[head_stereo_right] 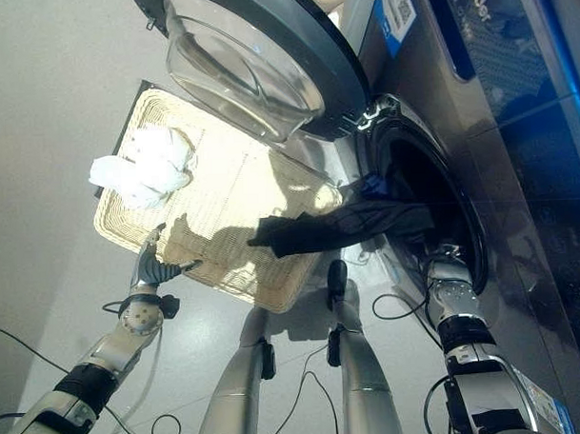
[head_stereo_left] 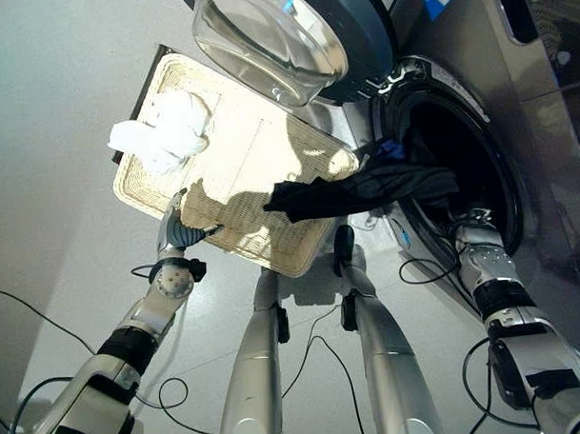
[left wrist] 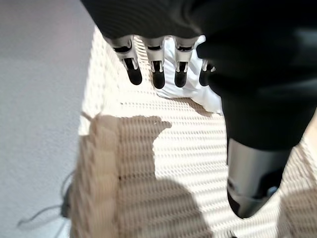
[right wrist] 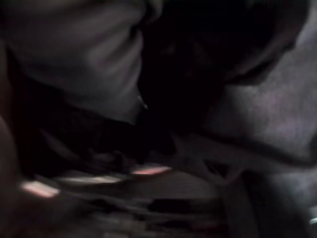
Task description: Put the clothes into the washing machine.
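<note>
Pale floor [head_stereo_left: 56,73] is seen beneath. Right hand [head_stereo_left: 472,232], fingers hidden, state unclear, is sunk in washing machine [head_stereo_left: 476,87] drum; black garment [head_stereo_left: 365,191] is draped from the door opening over wicker basket [head_stereo_left: 241,166]. Left hand [head_stereo_left: 176,230] is held relaxed, empty. White cloth [head_stereo_left: 168,131] in basket, likely soft, light; best pinched at a bunched fold.

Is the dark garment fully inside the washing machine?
No. The dark garment hangs half out of the drum opening, over the basket.

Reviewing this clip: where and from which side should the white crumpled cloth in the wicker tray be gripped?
Probably pinch the raised bunched middle of the white crumpled cloth, coming from above at the far-left corner of the woven wicker tray, beyond the left hand. Its folds stand up there, while its edges lie flat.
</note>
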Controlling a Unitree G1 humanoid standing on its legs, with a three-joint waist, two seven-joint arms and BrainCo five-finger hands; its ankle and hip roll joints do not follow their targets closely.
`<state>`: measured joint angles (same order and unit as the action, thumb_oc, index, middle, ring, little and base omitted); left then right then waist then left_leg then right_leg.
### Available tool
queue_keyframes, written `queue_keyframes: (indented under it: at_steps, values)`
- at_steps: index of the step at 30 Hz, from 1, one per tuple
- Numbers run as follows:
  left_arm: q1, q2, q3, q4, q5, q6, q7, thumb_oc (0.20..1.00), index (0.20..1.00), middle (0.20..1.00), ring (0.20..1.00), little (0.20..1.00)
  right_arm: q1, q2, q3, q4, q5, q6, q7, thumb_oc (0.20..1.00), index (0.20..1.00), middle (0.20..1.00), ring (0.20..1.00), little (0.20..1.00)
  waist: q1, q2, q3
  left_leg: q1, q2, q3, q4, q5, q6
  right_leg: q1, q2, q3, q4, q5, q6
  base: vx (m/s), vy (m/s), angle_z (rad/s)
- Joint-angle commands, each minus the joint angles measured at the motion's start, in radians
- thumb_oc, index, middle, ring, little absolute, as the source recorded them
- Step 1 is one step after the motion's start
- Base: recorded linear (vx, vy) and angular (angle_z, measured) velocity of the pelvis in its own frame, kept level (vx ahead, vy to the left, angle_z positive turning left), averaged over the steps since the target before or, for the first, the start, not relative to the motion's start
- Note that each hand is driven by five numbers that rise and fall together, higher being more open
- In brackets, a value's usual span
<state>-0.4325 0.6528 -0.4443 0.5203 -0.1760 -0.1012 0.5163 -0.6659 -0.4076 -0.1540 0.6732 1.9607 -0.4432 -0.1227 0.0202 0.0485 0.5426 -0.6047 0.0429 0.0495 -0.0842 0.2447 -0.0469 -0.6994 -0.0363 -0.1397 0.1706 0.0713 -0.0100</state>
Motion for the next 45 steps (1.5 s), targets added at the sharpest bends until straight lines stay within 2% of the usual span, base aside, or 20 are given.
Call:
queue_keyframes:
  at_steps: [1, 3, 5, 6, 7, 8, 9, 10, 14, 17, 21, 22, 23, 25, 29, 30, 33, 38, 40, 45]
  values:
    - [0.071, 0.020, 0.006, -0.022, -0.024, -0.013, 0.004, 1.000, 1.000, 1.000, 1.000, 1.000, 0.019, -0.210, -0.161, -0.173, -0.084, -0.468, -0.130, 0.200, 0.200, 0.200, 0.200, 0.200, -0.027, -0.021, -0.023, 0.059, -0.071, 0.034, 0.021, -0.098, -0.019, 0.093, 0.000, -0.003, -0.186, 0.155, 0.119, 0.00, 0.000, 0.00]
    - [0.089, 0.027, 0.010, -0.031, -0.035, -0.009, -0.004, 1.000, 1.000, 1.000, 1.000, 1.000, 0.007, -0.252, -0.211, -0.240, -0.240, -0.666, -0.262, 0.200, 0.200, 0.200, 0.200, 0.200, -0.034, -0.018, -0.023, 0.062, -0.072, 0.033, 0.019, -0.096, -0.016, 0.093, 0.003, 0.002, -0.183, 0.155, 0.115, 0.00, 0.000, 0.00]
    - [0.102, 0.021, 0.003, -0.032, -0.044, -0.006, -0.006, 1.000, 1.000, 1.000, 1.000, 1.000, 0.020, -0.273, -0.261, -0.295, -0.338, -0.821, -0.361, 0.200, 0.200, 0.200, 0.200, 0.200, -0.045, -0.017, -0.023, 0.070, -0.071, 0.035, 0.025, -0.100, -0.017, 0.100, 0.003, 0.007, -0.176, 0.151, 0.116, 0.01, 0.019, -0.05]
    - [0.103, 0.011, 0.006, -0.029, -0.045, -0.003, -0.013, 1.000, 1.000, 1.000, 1.000, 1.000, 0.030, -0.275, -0.277, -0.316, -0.329, -0.863, -0.375, 0.485, 0.485, 0.485, 0.485, 0.485, -0.049, -0.014, -0.023, 0.069, -0.072, 0.035, 0.030, -0.100, -0.016, 0.099, 0.002, 0.011, -0.173, 0.151, 0.116, 0.02, 0.027, -0.14]
    - [0.102, 0.001, 0.011, -0.015, -0.044, -0.006, -0.032, 1.000, 1.000, 1.000, 1.000, 1.000, 0.037, -0.277, -0.299, -0.329, -0.278, -0.895, -0.371, 0.824, 0.824, 0.824, 0.824, 0.824, -0.055, -0.010, -0.023, 0.071, -0.074, 0.036, 0.036, -0.102, -0.016, 0.102, 0.001, 0.014, -0.171, 0.149, 0.117, 0.02, 0.032, -0.16]
    - [0.099, -0.003, 0.011, -0.002, -0.043, -0.011, -0.043, 1.000, 1.000, 1.000, 1.000, 1.000, 0.036, -0.277, -0.311, -0.347, -0.192, -0.900, -0.336, 1.000, 1.000, 1.000, 1.000, 1.000, -0.058, -0.006, -0.023, 0.073, -0.075, 0.036, 0.041, -0.104, -0.015, 0.104, -0.001, 0.018, -0.169, 0.147, 0.117, 0.02, 0.024, -0.14]
    - [0.096, -0.006, 0.009, 0.008, -0.045, -0.015, -0.048, 1.000, 1.000, 1.000, 1.000, 1.000, 0.034, -0.273, -0.319, -0.355, -0.127, -0.885, -0.303, 1.000, 1.000, 1.000, 1.000, 1.000, -0.060, -0.003, -0.023, 0.074, -0.076, 0.037, 0.044, -0.104, -0.014, 0.105, -0.002, 0.020, -0.168, 0.147, 0.116, 0.02, 0.015, -0.10]
    - [0.088, -0.013, 0.003, 0.024, -0.053, -0.021, -0.061, 1.000, 1.000, 1.000, 1.000, 1.000, 0.028, -0.264, -0.333, -0.347, 0.012, -0.821, -0.193, 1.000, 1.000, 1.000, 1.000, 1.000, -0.061, 0.003, -0.023, 0.075, -0.080, 0.039, 0.051, -0.106, -0.011, 0.109, -0.005, 0.021, -0.169, 0.147, 0.115, 0.02, 0.009, -0.06]
    - [0.076, -0.026, -0.021, 0.026, -0.070, -0.013, -0.088, 1.000, 1.000, 1.000, 1.000, 1.000, -0.004, -0.201, -0.277, -0.405, 0.012, -0.742, -0.251, 1.000, 1.000, 1.000, 1.000, 1.000, -0.056, 0.025, -0.023, 0.073, -0.091, 0.046, 0.063, -0.105, -0.005, 0.114, -0.013, 0.023, -0.175, 0.150, 0.111, 0.01, 0.006, -0.02]
    - [0.073, -0.049, -0.041, 0.014, -0.061, 0.003, -0.090, 1.000, 1.000, 1.000, 1.000, 1.000, -0.043, -0.123, -0.192, -0.445, 0.012, -0.688, -0.231, 1.000, 1.000, 1.000, 1.000, 1.000, -0.047, 0.044, -0.023, 0.067, -0.096, 0.056, 0.061, -0.100, -0.002, 0.114, -0.021, 0.020, -0.184, 0.153, 0.110, 0.01, -0.002, -0.06]
    - [0.070, -0.078, -0.076, 0.001, -0.048, 0.023, -0.076, 1.000, 1.000, 1.000, 1.000, 1.000, -0.072, -0.032, -0.093, -0.444, 0.012, -0.545, -0.159, 1.000, 1.000, 1.000, 1.000, 1.000, -0.038, 0.059, -0.023, 0.058, -0.098, 0.060, 0.055, -0.091, -0.001, 0.108, -0.024, 0.014, -0.189, 0.155, 0.109, 0.00, 0.000, 0.00]
    - [0.059, -0.080, -0.092, 0.002, -0.060, 0.027, -0.071, 1.000, 1.000, 1.000, 1.000, 1.000, -0.078, -0.008, -0.064, -0.395, 0.012, -0.464, -0.126, 1.000, 1.000, 1.000, 1.000, 1.000, -0.035, 0.064, -0.023, 0.052, -0.098, 0.062, 0.050, -0.086, -0.002, 0.101, -0.024, 0.012, -0.190, 0.156, 0.110, 0.00, -0.007, -0.04]
    - [0.057, -0.080, -0.096, 0.003, -0.064, 0.027, -0.070, 1.000, 1.000, 1.000, 1.000, 1.000, -0.079, -0.004, -0.059, -0.382, 0.012, -0.439, -0.120, 1.000, 1.000, 1.000, 1.000, 1.000, -0.035, 0.065, -0.023, 0.051, -0.098, 0.062, 0.050, -0.085, -0.003, 0.099, -0.024, 0.012, -0.190, 0.156, 0.110, 0.00, 0.000, 0.00]
    - [0.041, -0.073, -0.101, 0.007, -0.081, 0.028, -0.078, 1.000, 1.000, 1.000, 1.000, 1.000, -0.080, 0.018, -0.038, -0.299, 0.012, -0.334, -0.001, 1.000, 1.000, 1.000, 1.000, 1.000, -0.029, 0.068, -0.023, 0.043, -0.098, 0.062, 0.044, -0.080, -0.004, 0.094, -0.024, 0.007, -0.194, 0.159, 0.111, -0.01, -0.018, 0.06]
    - [0.023, -0.066, -0.119, 0.014, -0.098, 0.029, -0.083, 1.000, 1.000, 1.000, 1.000, 1.000, -0.072, 0.044, -0.047, -0.215, 0.012, -0.236, 0.208, 1.000, 1.000, 1.000, 1.000, 1.000, -0.022, 0.067, -0.023, 0.037, -0.098, 0.056, 0.036, -0.075, -0.006, 0.091, -0.024, 0.001, -0.198, 0.162, 0.114, 0.00, 0.000, 0.00]
    - [0.014, -0.063, -0.126, 0.016, -0.113, 0.037, -0.094, 1.000, 1.000, 1.000, 1.000, 1.000, -0.064, 0.046, -0.041, -0.169, 0.012, -0.200, 0.310, 1.000, 1.000, 1.000, 1.000, 1.000, -0.018, 0.065, -0.023, 0.037, -0.099, 0.054, 0.031, -0.071, -0.006, 0.090, -0.024, -0.004, -0.200, 0.165, 0.116, 0.00, 0.000, 0.00]
    - [0.003, -0.054, -0.132, 0.011, -0.120, 0.047, -0.111, 1.000, 1.000, 1.000, 1.000, 1.000, -0.057, 0.027, -0.024, -0.090, 0.012, -0.216, 0.366, 1.000, 1.000, 1.000, 1.000, 1.000, -0.017, 0.063, -0.023, 0.033, -0.099, 0.050, 0.024, -0.067, -0.006, 0.085, -0.024, -0.007, -0.202, 0.170, 0.119, -0.01, -0.009, 0.03]
    - [-0.019, -0.035, -0.135, 0.010, -0.139, 0.054, -0.138, 1.000, 1.000, 1.000, 1.000, 1.000, -0.030, 0.033, 0.002, -0.018, 0.012, -0.084, 0.521, 1.000, 1.000, 1.000, 1.000, 1.000, -0.014, 0.058, -0.023, 0.020, -0.095, 0.050, 0.012, -0.059, -0.008, 0.070, -0.027, -0.014, -0.210, 0.182, 0.126, -0.02, -0.017, 0.10]
    - [-0.014, -0.040, -0.134, 0.008, -0.138, 0.055, -0.139, 1.000, 1.000, 1.000, 1.000, 1.000, 0.017, 0.080, 0.000, -0.036, 0.012, -0.048, 0.578, 1.000, 1.000, 1.000, 1.000, 1.000, -0.016, 0.057, -0.023, 0.016, -0.095, 0.050, 0.006, -0.055, -0.006, 0.064, -0.028, -0.015, -0.214, 0.187, 0.128, -0.01, 0.008, 0.07]
    - [-0.003, -0.060, -0.144, 0.021, -0.138, 0.049, -0.151, 1.000, 1.000, 1.000, 1.000, 1.000, 0.078, 0.175, 0.033, -0.017, 0.012, 0.033, 0.593, 1.000, 1.000, 1.000, 1.000, 1.000, -0.021, 0.058, -0.023, 0.014, -0.089, 0.057, -0.001, -0.053, -0.007, 0.062, -0.031, -0.014, -0.220, 0.191, 0.128, 0.00, 0.003, 0.01]
